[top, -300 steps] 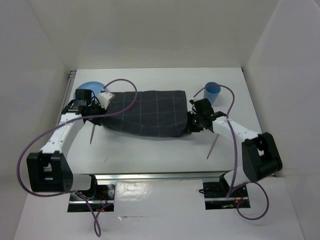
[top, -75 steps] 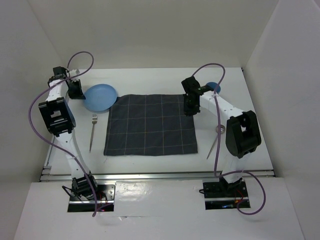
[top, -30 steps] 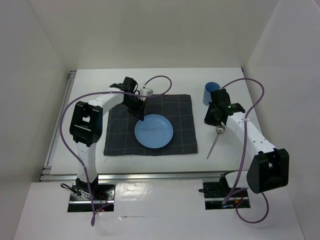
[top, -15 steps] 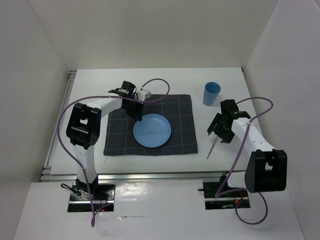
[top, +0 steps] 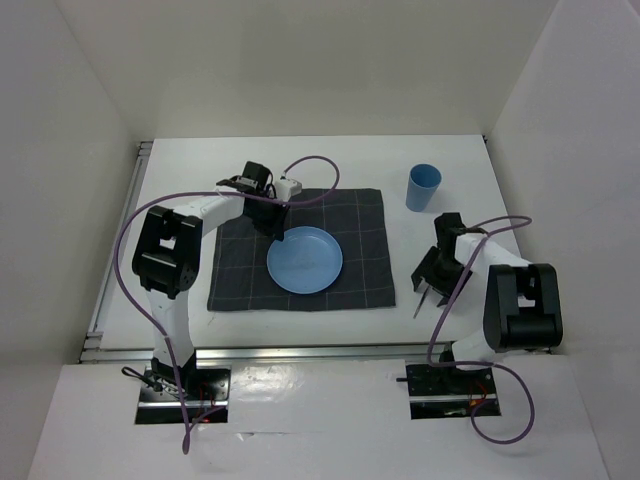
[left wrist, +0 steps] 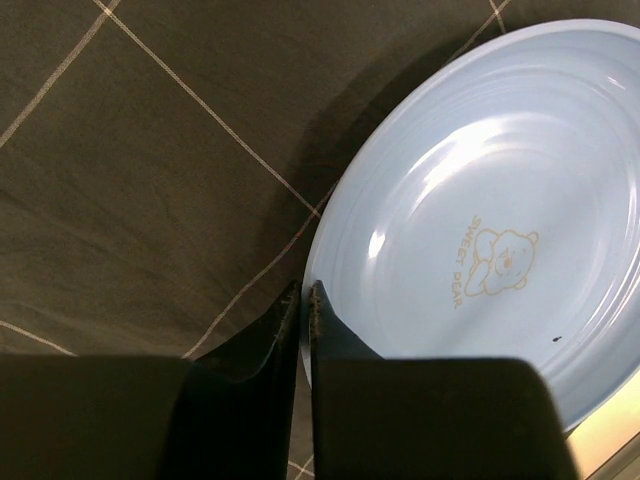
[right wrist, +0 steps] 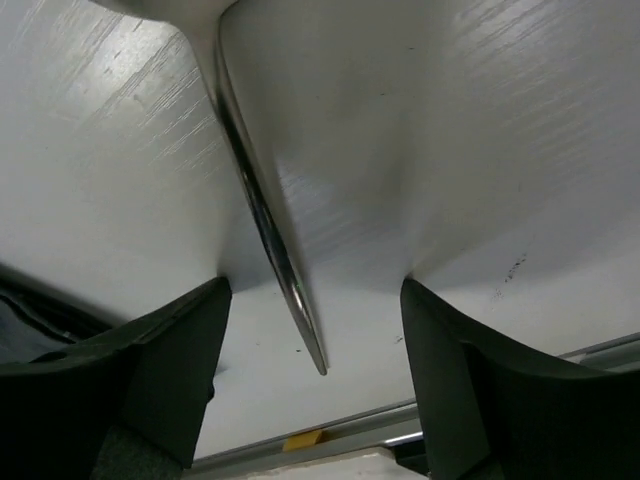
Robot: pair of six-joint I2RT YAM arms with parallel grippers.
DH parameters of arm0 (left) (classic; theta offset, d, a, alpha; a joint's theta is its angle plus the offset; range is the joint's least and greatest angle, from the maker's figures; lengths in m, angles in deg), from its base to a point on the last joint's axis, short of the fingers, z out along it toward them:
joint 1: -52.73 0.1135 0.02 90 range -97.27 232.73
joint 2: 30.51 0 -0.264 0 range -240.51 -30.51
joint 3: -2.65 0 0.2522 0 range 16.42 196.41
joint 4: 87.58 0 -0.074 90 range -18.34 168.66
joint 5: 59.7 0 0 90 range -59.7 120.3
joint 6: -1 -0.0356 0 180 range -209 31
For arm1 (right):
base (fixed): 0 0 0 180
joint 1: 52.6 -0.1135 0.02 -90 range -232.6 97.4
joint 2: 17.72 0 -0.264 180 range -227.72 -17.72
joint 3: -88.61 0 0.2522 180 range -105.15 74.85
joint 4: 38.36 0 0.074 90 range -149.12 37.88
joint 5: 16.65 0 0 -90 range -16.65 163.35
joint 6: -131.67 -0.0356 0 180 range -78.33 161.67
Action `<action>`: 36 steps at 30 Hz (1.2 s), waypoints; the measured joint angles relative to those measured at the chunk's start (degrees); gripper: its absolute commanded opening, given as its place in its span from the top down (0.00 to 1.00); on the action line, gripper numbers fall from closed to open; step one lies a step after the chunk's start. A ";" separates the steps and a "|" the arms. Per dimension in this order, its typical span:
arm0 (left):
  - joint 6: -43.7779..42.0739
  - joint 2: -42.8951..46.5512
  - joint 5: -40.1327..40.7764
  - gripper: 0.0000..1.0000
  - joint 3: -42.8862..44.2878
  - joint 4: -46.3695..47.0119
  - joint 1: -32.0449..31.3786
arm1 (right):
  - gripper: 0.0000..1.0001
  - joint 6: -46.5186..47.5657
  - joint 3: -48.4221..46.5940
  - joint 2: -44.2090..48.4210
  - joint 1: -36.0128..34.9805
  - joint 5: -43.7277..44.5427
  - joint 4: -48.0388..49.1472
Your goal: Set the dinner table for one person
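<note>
Only at left wrist: bear print (left wrist: 503, 262) on blue plate (left wrist: 450, 150).

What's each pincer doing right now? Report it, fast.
Left pincer: closed on the blue plate's rim.
Right pincer: open, straddling the metal utensil, holding nothing.

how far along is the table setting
Done: checked cloth spread on the table, blue plate on it, blue cup upright off its far right corner. In hand: left gripper pinching the plate's rim; right gripper, jaws open, astride a metal utensil on the table. Left: setting cutlery by the plate.
</note>
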 measured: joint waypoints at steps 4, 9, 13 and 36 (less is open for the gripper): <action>0.13 0.00 0.55 0.76 0.79 -0.98 0.00 | 0.59 -0.70 -0.11 -0.20 0.52 0.37 -0.26; 0.20 0.90 1.07 0.64 1.99 -2.23 0.33 | 1.00 -1.33 -0.20 -0.20 0.61 -0.13 0.35; 0.31 3.39 1.36 0.63 2.14 -3.96 1.25 | 1.00 -1.66 -0.28 -0.04 0.61 -0.39 0.48; -2.36 17.92 16.87 0.44 -6.29 -18.56 25.20 | 1.00 11.21 -26.75 -11.10 -29.29 10.69 3.43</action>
